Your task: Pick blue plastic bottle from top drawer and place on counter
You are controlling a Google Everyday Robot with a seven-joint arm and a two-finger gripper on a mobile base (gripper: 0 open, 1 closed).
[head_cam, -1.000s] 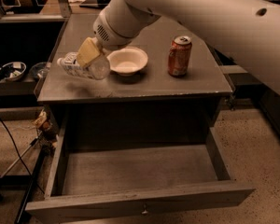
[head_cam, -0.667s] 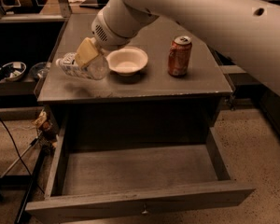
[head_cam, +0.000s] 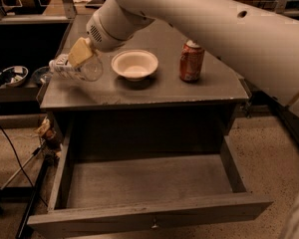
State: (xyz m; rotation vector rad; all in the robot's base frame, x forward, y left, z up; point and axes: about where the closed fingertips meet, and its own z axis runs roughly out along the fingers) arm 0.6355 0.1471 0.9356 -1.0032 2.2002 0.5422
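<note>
The blue plastic bottle (head_cam: 75, 68) lies on its side in my gripper (head_cam: 79, 54), just above the left part of the counter (head_cam: 154, 91). It is clear, with a white label, and its round base points right. My gripper's tan fingers (head_cam: 78, 51) are shut on the bottle's middle. The white arm reaches in from the upper right. The top drawer (head_cam: 144, 218) stands pulled out below the counter, its grey floor bare, with a small knob on its front panel.
A white bowl (head_cam: 135, 63) sits at the counter's middle, just right of the bottle. A red-orange soda can (head_cam: 191, 61) stands to its right. A dark side table with a small bowl (head_cam: 12, 76) and cables is at the left.
The gripper and bottle have moved a little to the left over the counter's left part.
</note>
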